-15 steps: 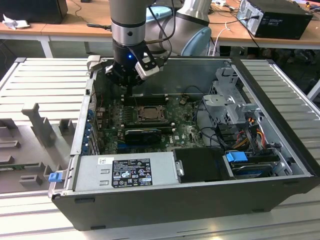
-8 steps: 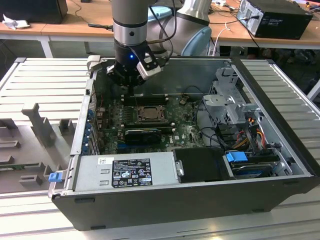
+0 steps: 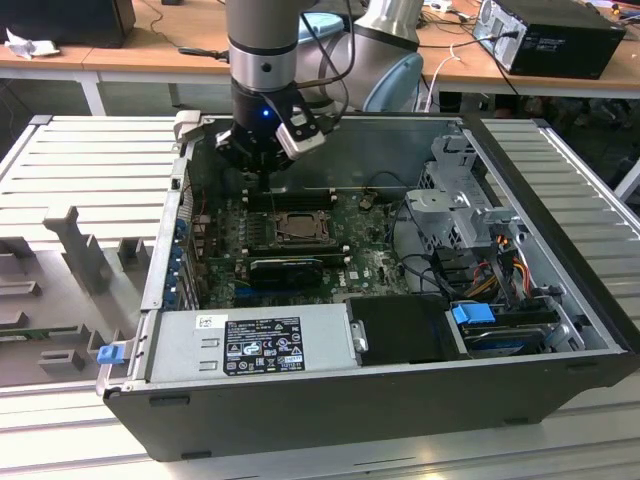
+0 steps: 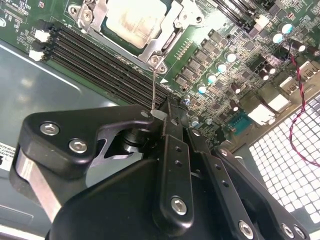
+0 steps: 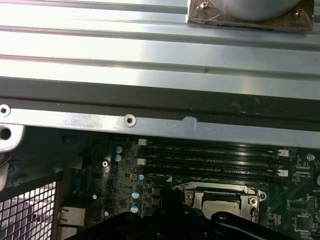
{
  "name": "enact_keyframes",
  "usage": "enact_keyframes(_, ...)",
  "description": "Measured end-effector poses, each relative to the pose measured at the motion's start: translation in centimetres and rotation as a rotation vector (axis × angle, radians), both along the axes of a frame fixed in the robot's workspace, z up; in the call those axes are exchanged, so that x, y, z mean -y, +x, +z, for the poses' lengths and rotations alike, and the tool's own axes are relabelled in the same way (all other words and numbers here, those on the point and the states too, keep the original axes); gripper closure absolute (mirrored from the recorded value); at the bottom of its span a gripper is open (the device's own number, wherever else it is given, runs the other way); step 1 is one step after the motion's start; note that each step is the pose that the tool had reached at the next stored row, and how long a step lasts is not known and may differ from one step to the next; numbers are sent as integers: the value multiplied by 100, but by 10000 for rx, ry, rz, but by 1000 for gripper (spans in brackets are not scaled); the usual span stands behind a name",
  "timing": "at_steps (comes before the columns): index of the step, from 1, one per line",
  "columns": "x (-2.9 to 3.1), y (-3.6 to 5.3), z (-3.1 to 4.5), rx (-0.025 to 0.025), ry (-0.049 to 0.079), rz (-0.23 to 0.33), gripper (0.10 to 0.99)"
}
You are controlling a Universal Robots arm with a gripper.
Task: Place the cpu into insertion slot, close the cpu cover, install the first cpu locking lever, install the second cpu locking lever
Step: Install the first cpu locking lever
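Your black gripper [image 4: 161, 116] pinches a thin wire locking lever [image 4: 154, 92] at the socket's far side; the dull silver cpu [image 4: 131, 21] sits under its silvery cover [image 4: 161, 44]. A slipping wire could spring back onto the green board [image 4: 220, 45].

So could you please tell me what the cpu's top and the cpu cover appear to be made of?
The cpu top looks like dull silver-grey metal, matte with faint smudges. The cpu cover looks like thin stamped steel, brighter and glossier, catching light along its edges.
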State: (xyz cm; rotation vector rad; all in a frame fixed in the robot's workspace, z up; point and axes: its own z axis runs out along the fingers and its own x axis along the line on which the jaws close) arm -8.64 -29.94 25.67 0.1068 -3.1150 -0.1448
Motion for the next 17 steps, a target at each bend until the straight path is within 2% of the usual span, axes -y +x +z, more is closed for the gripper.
enact_keyframes(11, 0, 37, -4, 1, 0, 0, 980)
enact_keyframes(17, 0, 119, -9, 0, 0, -2, 980)
